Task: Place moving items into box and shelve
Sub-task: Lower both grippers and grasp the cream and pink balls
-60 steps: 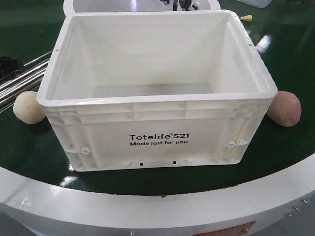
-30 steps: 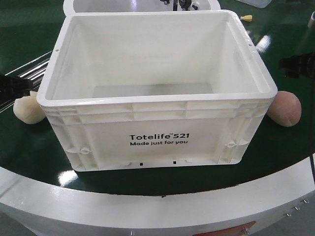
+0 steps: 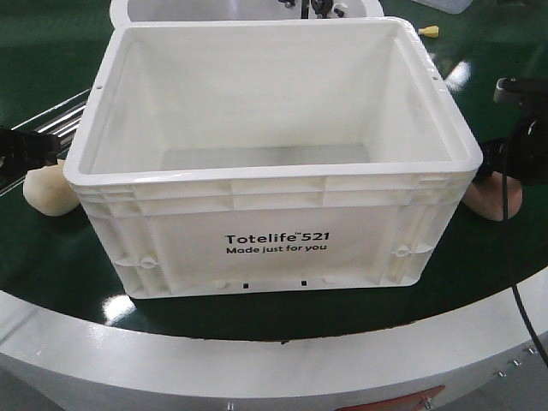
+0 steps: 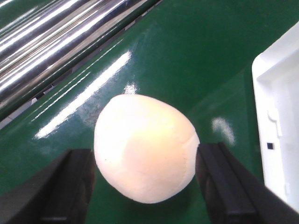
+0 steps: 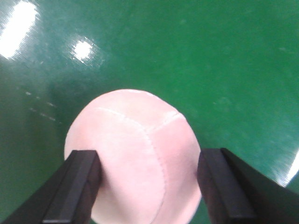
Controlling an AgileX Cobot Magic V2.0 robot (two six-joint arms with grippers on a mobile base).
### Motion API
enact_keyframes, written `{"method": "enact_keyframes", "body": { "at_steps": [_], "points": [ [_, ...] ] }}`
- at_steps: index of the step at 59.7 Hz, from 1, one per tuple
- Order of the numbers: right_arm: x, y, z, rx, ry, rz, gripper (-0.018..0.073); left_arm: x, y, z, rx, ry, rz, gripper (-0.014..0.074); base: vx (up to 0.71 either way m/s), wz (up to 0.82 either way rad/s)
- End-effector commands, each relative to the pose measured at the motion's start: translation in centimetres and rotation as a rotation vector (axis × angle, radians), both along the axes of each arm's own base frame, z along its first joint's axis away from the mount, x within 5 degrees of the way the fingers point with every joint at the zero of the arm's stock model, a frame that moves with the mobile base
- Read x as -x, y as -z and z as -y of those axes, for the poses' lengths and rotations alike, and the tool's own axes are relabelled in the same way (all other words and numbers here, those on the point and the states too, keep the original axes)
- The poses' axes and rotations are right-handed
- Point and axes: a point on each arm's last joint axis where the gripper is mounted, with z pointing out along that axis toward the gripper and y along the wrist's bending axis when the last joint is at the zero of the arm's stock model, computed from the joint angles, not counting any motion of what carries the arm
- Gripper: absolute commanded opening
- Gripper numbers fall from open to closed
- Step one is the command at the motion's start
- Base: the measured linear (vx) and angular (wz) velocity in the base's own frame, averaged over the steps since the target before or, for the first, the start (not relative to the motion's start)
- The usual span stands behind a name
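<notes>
The white box (image 3: 274,174), printed "Totelife 521", stands empty in the middle of the green table. The two moving items lie on the table outside it. The cream ball (image 3: 48,193) rests at the box's left side, and my left gripper (image 3: 24,151) hangs over it. In the left wrist view that gripper (image 4: 145,184) is open, its fingers flanking the cream ball (image 4: 145,149). The pinkish ball (image 3: 485,204) sits at the box's right side, partly hidden by my right gripper (image 3: 507,163). That gripper (image 5: 149,186) is open astride the pinkish ball (image 5: 135,154).
Chrome rails (image 4: 46,37) run along the table's left, close behind the cream ball. A second white container (image 3: 171,8) stands behind the box, and a small yellow piece (image 3: 429,32) lies far right. The table's white curved rim (image 3: 257,360) is in front. A black cable (image 3: 512,257) hangs from the right arm.
The right arm has come into view from the side, and both arms have dropped toward the balls. The right gripper now covers part of the pinkish ball. The box and both balls have not moved.
</notes>
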Motion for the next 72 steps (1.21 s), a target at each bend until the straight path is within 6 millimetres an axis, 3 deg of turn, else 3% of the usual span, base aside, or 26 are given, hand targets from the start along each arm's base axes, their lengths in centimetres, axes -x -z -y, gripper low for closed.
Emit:
{"method": "enact_keyframes", "body": {
  "at_steps": [1, 11, 28, 37, 46, 53, 57, 65, 72],
  "points": [
    [-0.6, -1.9, 0.1, 0.024, -0.024, 0.089, 0.0493, -0.5, -2.5, 0.0, -0.007, -0.013, 0.135, 0.0551, 0.0, 0.0],
    [-0.8, -1.2, 0.1, 0.023, -0.025, 0.074, 0.0493, -1.0, -2.0, 0.0, 0.004, -0.026, 0.146, 0.0551, 0.0, 0.0],
    [-0.9, -0.9, 0.3, 0.044, -0.037, 0.059, 0.0493, -2.7, 2.0, -0.2, 0.02, -0.029, 0.05, 0.0551, 0.0, 0.0],
    [-0.8, -0.4, 0.3, 0.042, -0.033, 0.028, 0.0449, -3.4, 2.9, -0.4, 0.011, -0.04, 0.067, 0.0532, 0.0, 0.0],
    [-0.8, 0.3, 0.3, 0.041, -0.03, -0.008, 0.0242, -3.6, 3.5, -0.4, 0.011, -0.041, 0.054, 0.0373, 0.0, 0.0],
    [-0.8, 0.5, 0.3, 0.04, -0.029, -0.018, -0.0009, -3.6, 3.5, -0.4, 0.012, -0.04, 0.051, 0.013, 0.0, 0.0],
    [-0.8, 0.5, 0.3, 0.042, -0.031, -0.015, -0.0013, -3.6, 3.5, -0.4, 0.008, -0.036, 0.05, -0.0005, 0.0, 0.0],
    [-0.7, 0.2, 0.4, 0.053, -0.035, -0.018, -0.0011, -3.6, 3.2, -0.4, 0.001, -0.025, 0.055, -0.0009, 0.0, 0.0],
    [-0.3, -1.1, 0.4, 0.057, -0.032, 0.006, -0.0008, -3.7, 1.4, -0.4, -0.003, -0.019, 0.098, -0.0009, 0.0, 0.0]
  ]
}}
